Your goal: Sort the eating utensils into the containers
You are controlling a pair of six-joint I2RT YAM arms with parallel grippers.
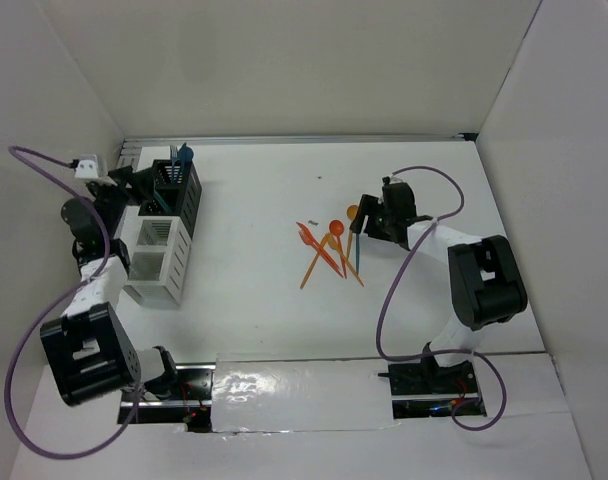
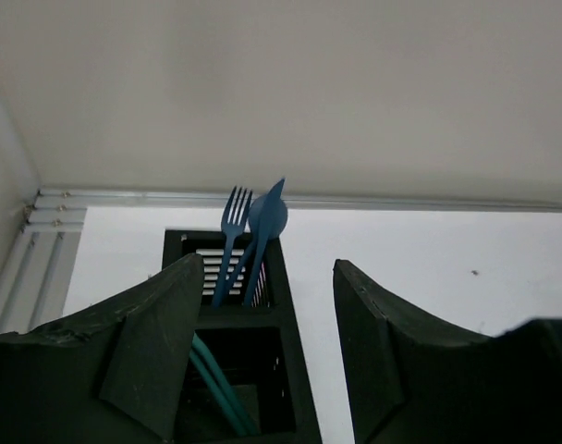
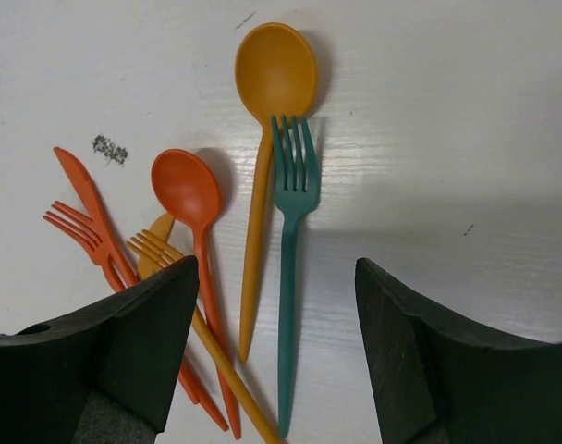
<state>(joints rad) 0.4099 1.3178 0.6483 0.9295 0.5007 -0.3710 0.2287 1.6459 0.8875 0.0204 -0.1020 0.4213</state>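
Note:
The containers stand in a row at the left: a black mesh bin point(image 1: 181, 190) and white compartments point(image 1: 159, 255). My left gripper point(image 2: 267, 356) hangs open over the black bin point(image 2: 295, 370), with nothing between its fingers. Blue utensils point(image 2: 237, 222) stick up from the bin's far cell, and teal handles point(image 2: 216, 384) lean in the near cell. Mid-table lies a pile of eating utensils point(image 1: 329, 245). My right gripper point(image 3: 276, 356) is open just above it, straddling the handle of a teal fork point(image 3: 290, 277). A yellow-orange spoon point(image 3: 267, 139) and a red-orange spoon point(image 3: 193, 213) lie to its left.
An orange fork point(image 3: 87, 236), an orange knife point(image 3: 78, 180) and a yellow fork point(image 3: 170, 268) overlap at the pile's left. A metal rail point(image 2: 41, 231) runs along the back wall. White walls close in at the left and the back. A small dark speck point(image 3: 110, 148) lies near the knife.

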